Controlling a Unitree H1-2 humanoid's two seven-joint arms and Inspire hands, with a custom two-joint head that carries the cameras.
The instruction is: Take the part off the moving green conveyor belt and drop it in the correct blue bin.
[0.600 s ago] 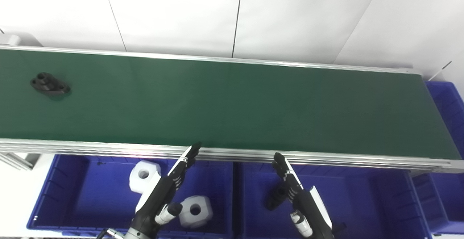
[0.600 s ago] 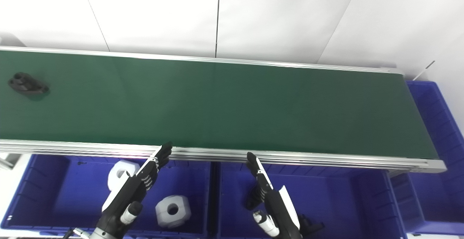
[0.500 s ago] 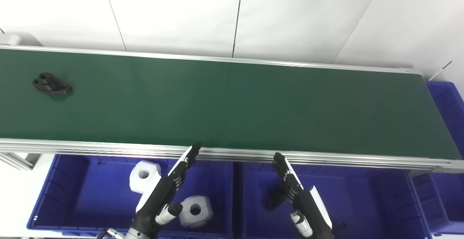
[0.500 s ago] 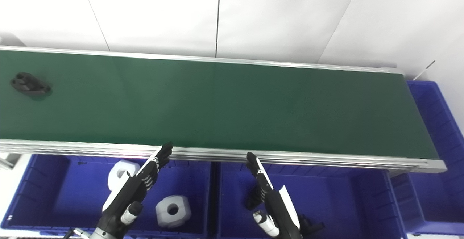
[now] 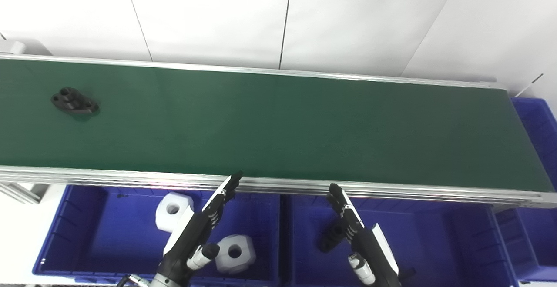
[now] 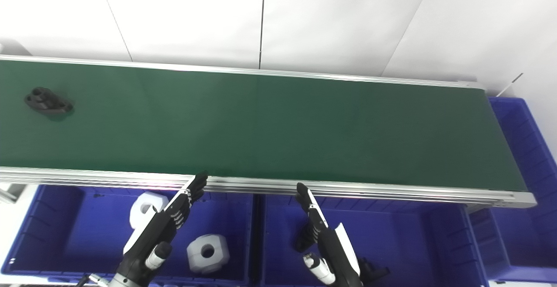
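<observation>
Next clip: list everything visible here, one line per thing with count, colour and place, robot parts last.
conveyor belt: one, green with silver rails, running across the middle of the view.
part: one, black, on the belt near its left end.
left bin: one, blue, below the belt's near rail.
white parts: two, white with a centre hole, in the left bin.
middle bin: one, blue, beside the left bin.
dark parts: black, in the middle bin, partly hidden; count unclear.
right bin: one, blue, at the belt's right end.
left hand: open, over the left bin.
right hand: open, over the middle bin.
</observation>
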